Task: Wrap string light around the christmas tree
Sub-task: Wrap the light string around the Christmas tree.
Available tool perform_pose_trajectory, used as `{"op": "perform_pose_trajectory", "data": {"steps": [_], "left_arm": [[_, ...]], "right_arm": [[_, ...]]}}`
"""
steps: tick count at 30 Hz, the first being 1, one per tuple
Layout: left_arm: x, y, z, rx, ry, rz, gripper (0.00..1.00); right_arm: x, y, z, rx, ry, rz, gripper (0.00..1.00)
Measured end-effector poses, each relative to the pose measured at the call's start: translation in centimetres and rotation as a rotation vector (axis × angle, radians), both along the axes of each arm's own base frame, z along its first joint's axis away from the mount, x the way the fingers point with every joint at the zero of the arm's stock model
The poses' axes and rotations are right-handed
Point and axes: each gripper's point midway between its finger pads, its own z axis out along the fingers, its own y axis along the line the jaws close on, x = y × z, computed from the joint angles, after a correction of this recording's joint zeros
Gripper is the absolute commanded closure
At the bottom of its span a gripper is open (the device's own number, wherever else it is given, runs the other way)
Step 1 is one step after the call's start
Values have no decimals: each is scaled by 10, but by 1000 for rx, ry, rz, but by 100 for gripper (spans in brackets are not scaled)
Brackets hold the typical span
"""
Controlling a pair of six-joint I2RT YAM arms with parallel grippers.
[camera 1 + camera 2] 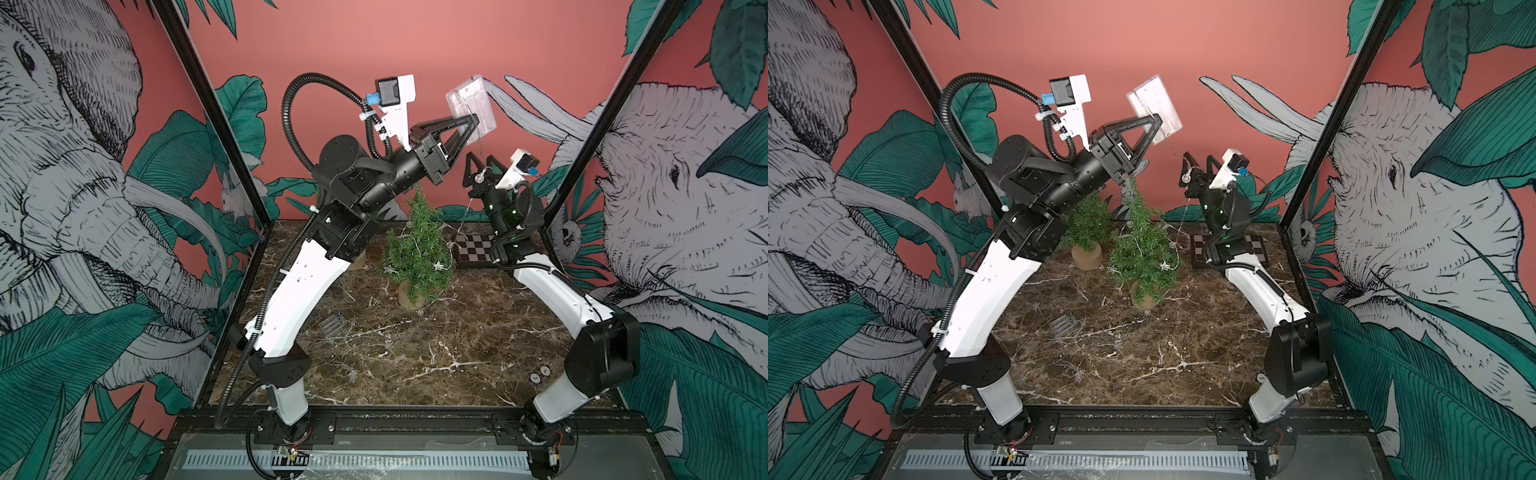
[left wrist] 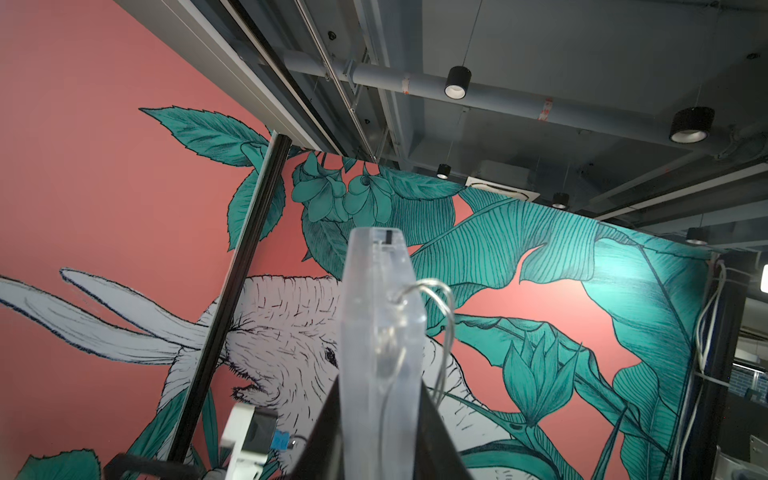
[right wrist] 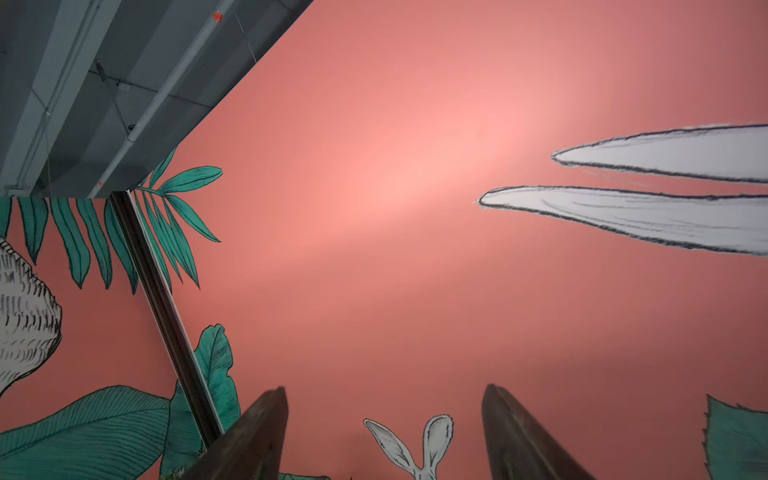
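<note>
Above the christmas tree (image 1: 417, 249), our left fingers (image 1: 446, 122) pinch the battery box (image 1: 471, 106) and our right fingers (image 1: 469, 168) stand spread by a bulb of the string light (image 1: 480, 179), so we fear a tug on the wire could topple the tree

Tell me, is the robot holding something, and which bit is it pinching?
The left claw pinches the clear battery box by its lower end, flat sides between the fingers. The right claw is open, gripping nothing.
</note>
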Motion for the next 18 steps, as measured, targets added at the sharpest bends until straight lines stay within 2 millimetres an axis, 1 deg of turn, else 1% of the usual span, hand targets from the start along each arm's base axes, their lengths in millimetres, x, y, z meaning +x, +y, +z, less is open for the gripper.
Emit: {"op": "perform_pose_trajectory", "data": {"steps": [3,5,7,9,11,13,16,18], "left_arm": [[-9,11,-9,28,-4,19,100],[-15,20,-14,42,-8,38,100],[-23,32,-21,56,-8,61,100],[-29,44,-29,72,-8,91,100],[-38,59,-36,90,-9,126,100],[-47,77,-42,105,-11,171,100],[-59,106,-47,106,-8,242,100],[-65,126,-51,99,3,296,100]], "right_arm": [[-23,-8,8,-22,-18,-8,25],[-43,-9,12,-45,-39,14,24],[-64,-8,13,-63,-55,47,23],[-81,-5,9,-75,-59,78,20],[-97,2,1,-97,-56,118,18],[-113,17,-7,-134,-49,172,16],[-138,42,-19,-189,-51,265,9],[-151,57,-28,-223,-45,319,6]]}}
